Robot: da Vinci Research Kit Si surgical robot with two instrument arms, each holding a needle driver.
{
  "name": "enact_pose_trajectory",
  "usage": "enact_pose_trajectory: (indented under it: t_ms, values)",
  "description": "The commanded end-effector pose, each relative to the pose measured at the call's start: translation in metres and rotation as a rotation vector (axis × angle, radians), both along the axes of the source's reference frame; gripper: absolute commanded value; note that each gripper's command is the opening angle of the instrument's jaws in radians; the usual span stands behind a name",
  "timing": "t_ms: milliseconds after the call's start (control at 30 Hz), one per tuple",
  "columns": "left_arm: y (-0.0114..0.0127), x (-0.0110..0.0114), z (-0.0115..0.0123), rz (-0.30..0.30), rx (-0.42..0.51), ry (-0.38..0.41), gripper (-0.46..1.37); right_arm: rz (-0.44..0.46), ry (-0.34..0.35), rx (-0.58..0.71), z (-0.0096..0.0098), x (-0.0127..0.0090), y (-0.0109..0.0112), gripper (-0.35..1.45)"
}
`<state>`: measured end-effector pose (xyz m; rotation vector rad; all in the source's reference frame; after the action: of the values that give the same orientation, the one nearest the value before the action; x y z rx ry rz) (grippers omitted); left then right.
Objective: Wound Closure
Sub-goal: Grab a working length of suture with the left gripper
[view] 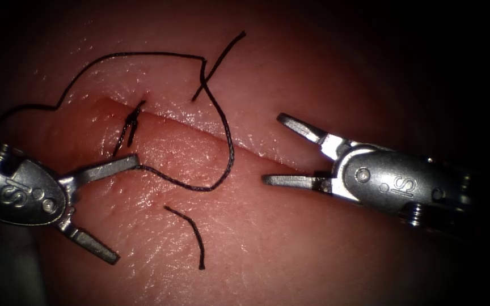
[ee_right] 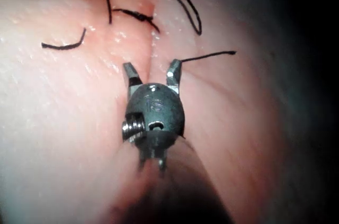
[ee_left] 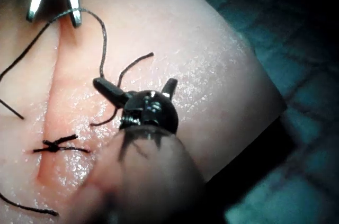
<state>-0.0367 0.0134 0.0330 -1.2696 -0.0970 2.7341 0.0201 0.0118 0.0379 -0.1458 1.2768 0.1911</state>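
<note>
- Dark surroundings frame the tissue point(view: 290, 249), whose cut point(view: 199, 127) carries one tied knot point(view: 132, 123) near its left end; the remainder gapes.
- Thread point(view: 222, 141) loops across the cut beside the knot; a cut end of thread point(view: 191, 232) lies below the cut.
- Left end effector point(view: 126, 209) and right end effector point(view: 273, 148), flanking that loop, are both spread open, holding nothing.

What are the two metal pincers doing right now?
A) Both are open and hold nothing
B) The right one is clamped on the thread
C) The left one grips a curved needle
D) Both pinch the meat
A: the left pincer and the right pincer both have their jaws spread wide, with nothing between them; the thread lies loose on the tissue.
</note>
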Motion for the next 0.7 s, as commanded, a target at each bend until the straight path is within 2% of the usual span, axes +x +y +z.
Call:
enact_pose_trajectory:
  t_ms: [33,200,500,600,700]
  values:
    - [-0.0001,0.0,-0.0003,-0.006,-0.001,0.004,0.96,-0.007,0.0,0.002,0.0001,0.0001,0.0,1.24]
    - [-0.0002,-0.0003,-0.003,-0.033,0.03,0.016,1.0,-0.009,-0.002,0.002,0.0001,0.0001,0.0,1.25]
    - [0.0001,-0.0012,-0.0082,-0.045,0.05,0.016,1.01,-0.019,-0.009,0.001,0.0003,0.0001,-0.0005,1.26]
    - [0.0016,-0.0012,-0.0093,-0.064,0.058,-0.002,0.88,-0.022,-0.011,0.001,0.0004,0.0001,-0.0007,1.26]
    - [0.0042,-0.0018,-0.0096,-0.083,0.058,-0.01,0.8,-0.023,-0.01,0.0,0.0005,-0.0002,-0.0008,1.25]
